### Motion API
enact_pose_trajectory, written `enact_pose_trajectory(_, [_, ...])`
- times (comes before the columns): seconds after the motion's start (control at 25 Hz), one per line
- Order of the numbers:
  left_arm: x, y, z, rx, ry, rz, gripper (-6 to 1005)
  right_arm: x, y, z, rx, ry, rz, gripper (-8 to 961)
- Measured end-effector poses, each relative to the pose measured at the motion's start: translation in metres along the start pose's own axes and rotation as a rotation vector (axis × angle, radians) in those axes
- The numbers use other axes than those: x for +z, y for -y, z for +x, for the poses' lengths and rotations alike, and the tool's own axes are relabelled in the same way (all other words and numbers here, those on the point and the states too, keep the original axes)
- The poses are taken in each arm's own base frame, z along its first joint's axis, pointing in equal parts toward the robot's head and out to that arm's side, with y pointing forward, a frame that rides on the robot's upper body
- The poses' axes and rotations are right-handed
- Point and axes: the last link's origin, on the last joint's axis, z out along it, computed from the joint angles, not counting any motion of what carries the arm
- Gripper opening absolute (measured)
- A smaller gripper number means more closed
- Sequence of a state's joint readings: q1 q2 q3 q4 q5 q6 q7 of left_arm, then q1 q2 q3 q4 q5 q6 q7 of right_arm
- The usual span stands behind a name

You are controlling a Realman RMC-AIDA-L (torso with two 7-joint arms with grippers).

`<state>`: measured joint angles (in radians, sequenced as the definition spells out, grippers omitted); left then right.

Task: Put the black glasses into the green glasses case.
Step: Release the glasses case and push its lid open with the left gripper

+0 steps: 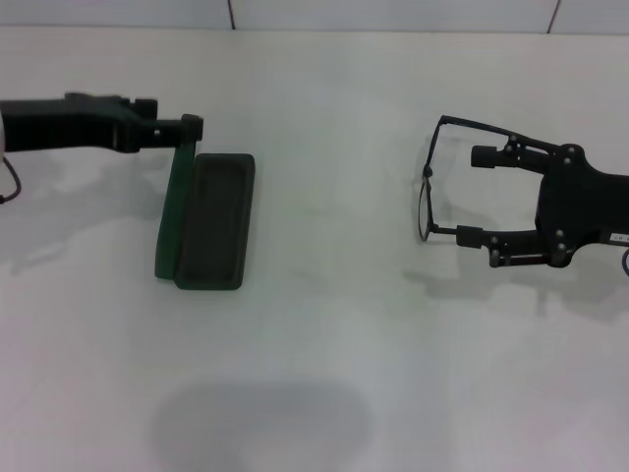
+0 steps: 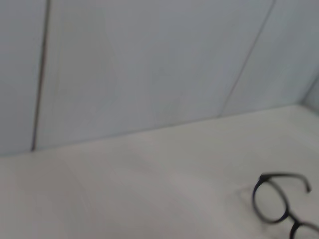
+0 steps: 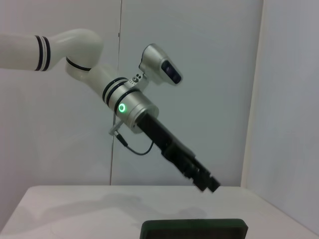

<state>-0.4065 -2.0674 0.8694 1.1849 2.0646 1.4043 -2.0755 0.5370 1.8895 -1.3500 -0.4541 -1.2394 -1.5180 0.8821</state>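
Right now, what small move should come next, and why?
Probably lower the right gripper toward the glasses: its fingers stand open and empty above them, and the case already lies open across the table, with the left gripper at its lid.

The left wrist view cuts off the black glasses (image 2: pixel 273 199) at its edge, and the right wrist view shows the left arm and, at the bottom edge, part of the green glasses case (image 3: pixel 194 228).

White table (image 1: pixel 324 374) bearing green glasses case (image 1: pixel 208 221) (open).
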Motion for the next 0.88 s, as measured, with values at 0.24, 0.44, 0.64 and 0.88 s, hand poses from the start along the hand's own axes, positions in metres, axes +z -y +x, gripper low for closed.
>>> enact_pose_trajectory(0.24, [0.008,0.005,-0.015,-0.014,0.088,0.056,842,0.002,0.001,0.0,-0.013,-0.002,0.003,884])
enact_pose_trajectory(0.44, [0.014,0.006,-0.019,-0.029,0.129,0.062,843,0.005,0.002,0.0,-0.015,-0.002,0.004,884])
enact_pose_trajectory(0.64, [0.018,0.007,-0.022,-0.041,0.176,0.076,827,0.007,0.001,-0.002,-0.023,0.002,-0.002,884])
enact_pose_trajectory(0.88, [0.03,0.002,-0.021,-0.022,0.218,0.081,808,0.008,-0.001,-0.001,-0.028,0.0,-0.009,884])
